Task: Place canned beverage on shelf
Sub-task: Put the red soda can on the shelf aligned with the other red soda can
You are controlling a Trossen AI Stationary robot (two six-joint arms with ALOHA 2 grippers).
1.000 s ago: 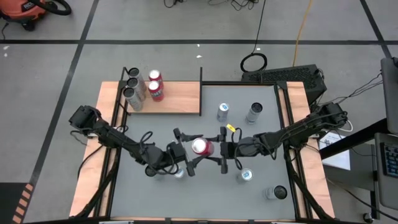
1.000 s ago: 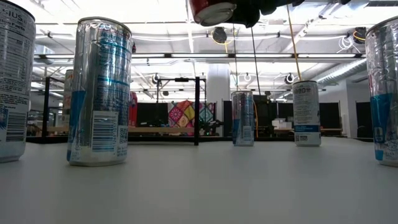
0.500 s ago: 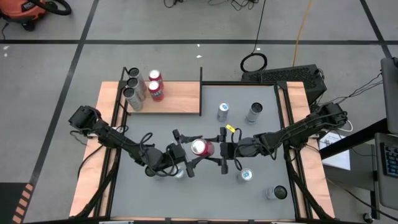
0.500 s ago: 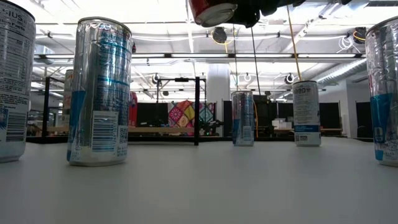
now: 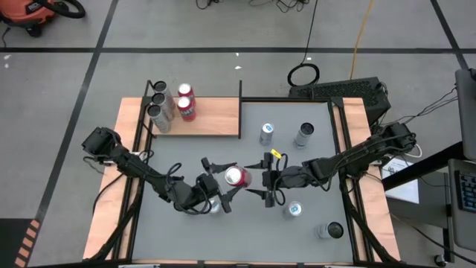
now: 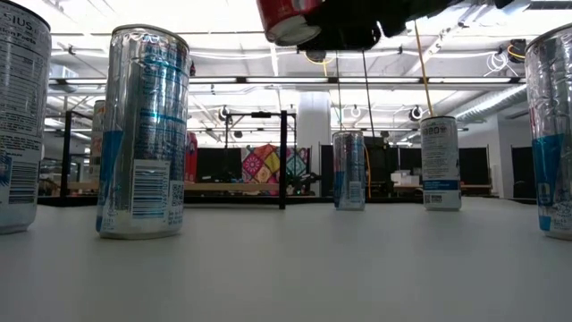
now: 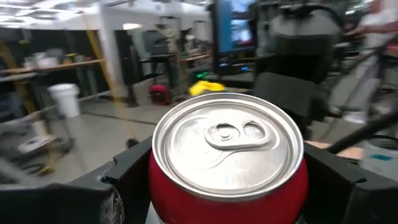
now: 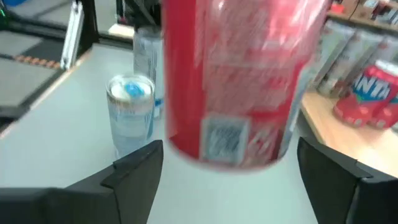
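The shelf [image 5: 202, 117], a wood-grain board with thin black posts, lies at the table's [image 5: 245, 223] far left corner; five cans crowd its left end, and the right part is bare. The red can [image 5: 235, 176] hangs above the middle of the grey table, lifted clear of the surface, smooth metal with a silver lid. The left gripper [image 5: 216, 179] holds it between its fingers. The right gripper [image 5: 262, 177] stands just beside it with its fingers spread wide; it seems not to touch the can, though the view is blurred.
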